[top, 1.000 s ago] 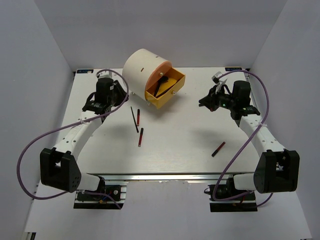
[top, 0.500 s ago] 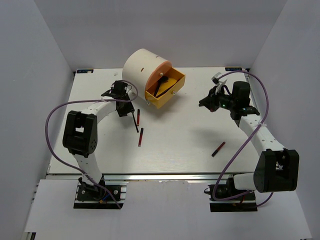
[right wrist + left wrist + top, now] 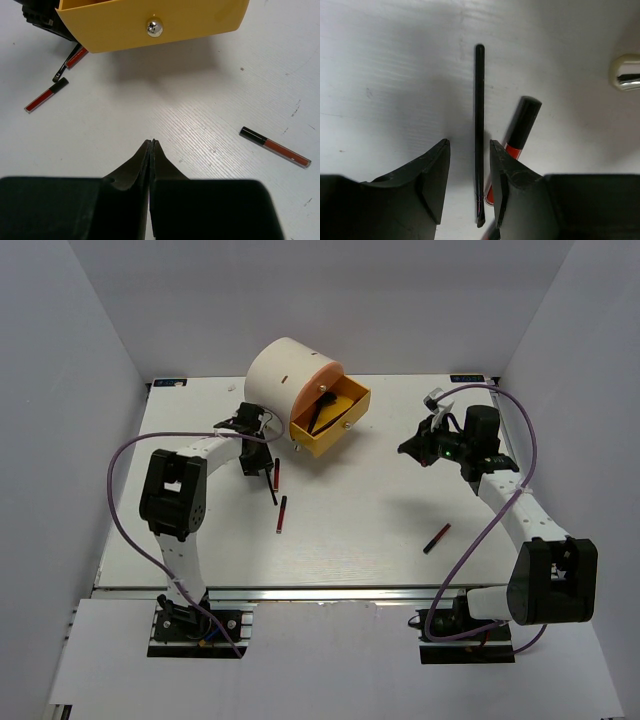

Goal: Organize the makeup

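Box: cream cylindrical box (image 3: 280, 370) at the far side of the table (image 3: 380, 500).
Drawer: orange-yellow drawer (image 3: 340, 428) pulled out of the box front, silver knob (image 3: 154, 27) facing outward.
Drawer contents: black brush-like pieces (image 3: 320, 415) lying slanted; how many cannot be told.
Left hand (image 3: 469, 145): just front-left of the box, jaws partly apart, gripping nothing, straddling a thin black brush (image 3: 479, 125) that lies flat in the gap.
Red stick (image 3: 519, 130): just beside the brush, one end under a finger.
Second stick (image 3: 282, 513): farther in front of the box.
Third stick (image 3: 436, 538): well front-right of the box, alone.
Right hand (image 3: 151, 145): right of the box, jaws pressed together, empty.
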`<state>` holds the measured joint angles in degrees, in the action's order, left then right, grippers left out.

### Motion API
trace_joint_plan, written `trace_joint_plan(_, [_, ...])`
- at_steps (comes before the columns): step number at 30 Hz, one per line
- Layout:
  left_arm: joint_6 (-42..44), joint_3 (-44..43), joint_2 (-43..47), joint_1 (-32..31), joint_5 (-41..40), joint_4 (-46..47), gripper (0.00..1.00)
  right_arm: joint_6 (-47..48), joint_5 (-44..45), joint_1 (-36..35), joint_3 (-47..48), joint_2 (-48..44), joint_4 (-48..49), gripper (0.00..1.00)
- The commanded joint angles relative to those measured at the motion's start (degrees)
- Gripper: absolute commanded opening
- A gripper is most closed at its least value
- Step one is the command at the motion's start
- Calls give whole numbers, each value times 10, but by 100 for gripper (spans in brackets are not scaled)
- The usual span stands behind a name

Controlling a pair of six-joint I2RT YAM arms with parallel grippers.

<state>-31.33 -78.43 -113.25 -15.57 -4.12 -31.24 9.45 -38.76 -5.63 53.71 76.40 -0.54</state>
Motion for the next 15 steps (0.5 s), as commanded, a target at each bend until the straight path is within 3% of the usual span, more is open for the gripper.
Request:
trace_joint_plan(1, [6,-26,-1,-12,-14,-12,47,3,0,4,1,1,6,2])
trace_joint_plan(15, [13,-27,-38,-33,-71,-58,41,-1,2,7,0,0,6,2])
